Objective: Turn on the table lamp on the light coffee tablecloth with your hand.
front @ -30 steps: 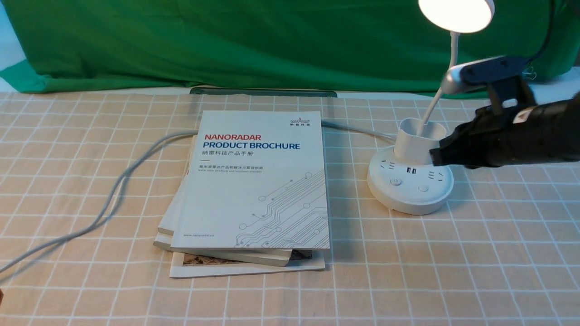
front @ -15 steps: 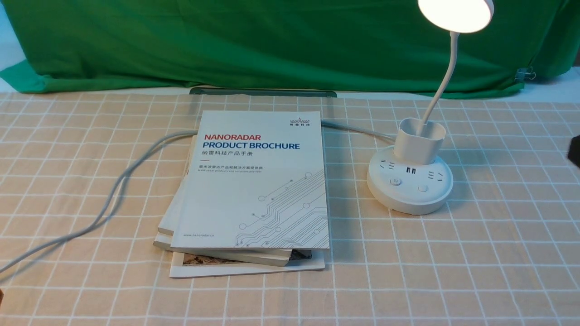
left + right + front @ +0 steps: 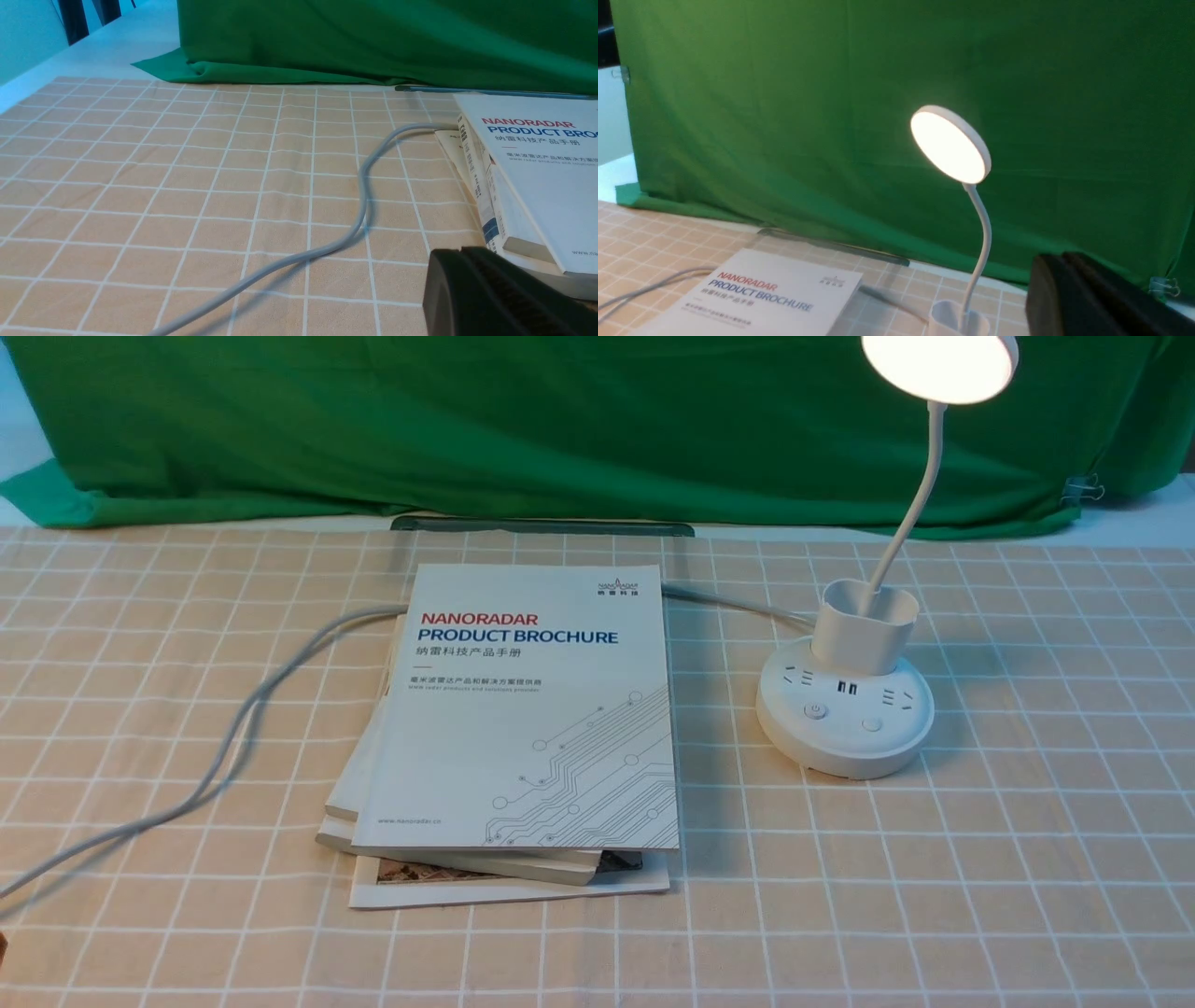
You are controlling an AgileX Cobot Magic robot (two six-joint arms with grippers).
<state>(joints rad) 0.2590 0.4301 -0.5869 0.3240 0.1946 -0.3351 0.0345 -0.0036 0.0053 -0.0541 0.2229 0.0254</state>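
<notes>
This looks like a lab bench staged for recording. A green backdrop (image 3: 560,420) hangs behind, pinned by a binder clip (image 3: 1081,491). A checked tablecloth (image 3: 934,896) covers the table, and stacked Nanoradar product brochures (image 3: 532,709) lie on it.

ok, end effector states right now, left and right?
Left end effector: closed, holding nothing.
Right end effector: closed, holding nothing.
</notes>
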